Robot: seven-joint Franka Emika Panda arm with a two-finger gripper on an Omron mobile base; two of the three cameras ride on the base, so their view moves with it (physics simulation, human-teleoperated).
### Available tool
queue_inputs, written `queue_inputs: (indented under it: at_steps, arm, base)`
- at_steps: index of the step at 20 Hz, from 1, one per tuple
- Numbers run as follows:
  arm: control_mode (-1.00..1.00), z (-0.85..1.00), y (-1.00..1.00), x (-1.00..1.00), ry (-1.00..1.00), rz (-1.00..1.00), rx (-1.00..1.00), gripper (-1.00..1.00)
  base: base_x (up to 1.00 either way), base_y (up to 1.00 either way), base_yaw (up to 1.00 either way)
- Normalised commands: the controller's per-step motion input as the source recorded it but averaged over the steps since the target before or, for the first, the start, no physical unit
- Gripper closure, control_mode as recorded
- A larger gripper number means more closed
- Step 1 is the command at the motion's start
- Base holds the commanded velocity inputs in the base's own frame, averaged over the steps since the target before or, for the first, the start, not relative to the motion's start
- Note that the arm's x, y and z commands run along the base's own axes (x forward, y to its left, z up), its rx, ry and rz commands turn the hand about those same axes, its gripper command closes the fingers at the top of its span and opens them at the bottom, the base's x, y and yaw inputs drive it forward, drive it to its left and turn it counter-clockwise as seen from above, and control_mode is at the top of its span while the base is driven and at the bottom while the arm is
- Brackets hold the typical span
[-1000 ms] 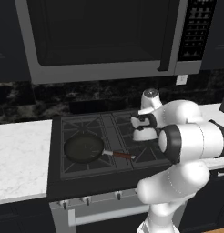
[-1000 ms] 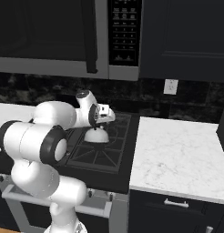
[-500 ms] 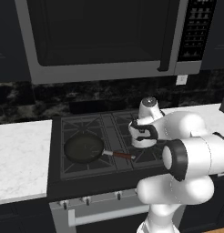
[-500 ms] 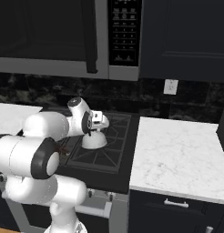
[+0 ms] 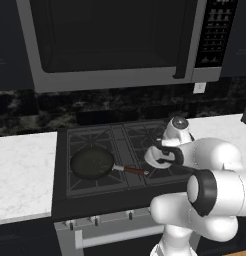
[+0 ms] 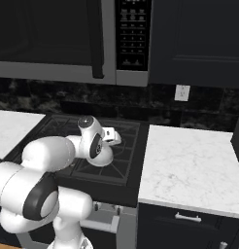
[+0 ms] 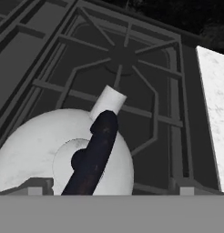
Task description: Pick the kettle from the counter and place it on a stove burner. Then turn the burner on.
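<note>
The silver-white kettle (image 7: 36,150) sits upright on the grate of the front right stove burner (image 5: 162,167), its black arched handle (image 7: 93,154) and short spout (image 7: 108,101) pointing toward the back. My gripper (image 7: 111,186) hangs just above it, open, one fingertip (image 7: 38,184) on each side of the handle, not touching. From the left base view the kettle (image 5: 154,157) shows partly behind my gripper (image 5: 167,150). The white counter (image 6: 189,165) lies right of the cooktop.
A black frying pan (image 5: 91,162) with a reddish handle rests on the front left burner. Control knobs (image 5: 130,215) line the stove's front edge. A microwave (image 5: 110,40) hangs above. A dark box (image 6: 238,138) stands at the counter's far right. The rear right burner (image 7: 123,57) is bare.
The kettle came down and forward onto the front right burner. The jaws spread wide and let go of its handle.
</note>
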Motion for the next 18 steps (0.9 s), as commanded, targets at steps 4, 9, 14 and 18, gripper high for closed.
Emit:
queue_inputs:
  at_steps: [4, 9, 14, 18]
  arm:
    - [-1.00, -0.36, -0.04, -0.01, 0.00, 0.09, 0.00, -1.00]
    - [-1.00, -0.22, 0.03, 0.00, 0.00, 0.03, 0.00, -1.00]
    - [-1.00, 0.04, -0.12, 0.00, 0.00, 0.00, -0.02, -1.00]
    - [-1.00, 0.14, -0.30, 0.00, 0.00, -0.06, -0.11, -1.00]
  base:
    - [0.00, 0.00, 0.00]
    - [0.00, 0.00, 0.00]
    - [0.00, 0.00, 0.00]
    - [0.00, 0.00, 0.00]
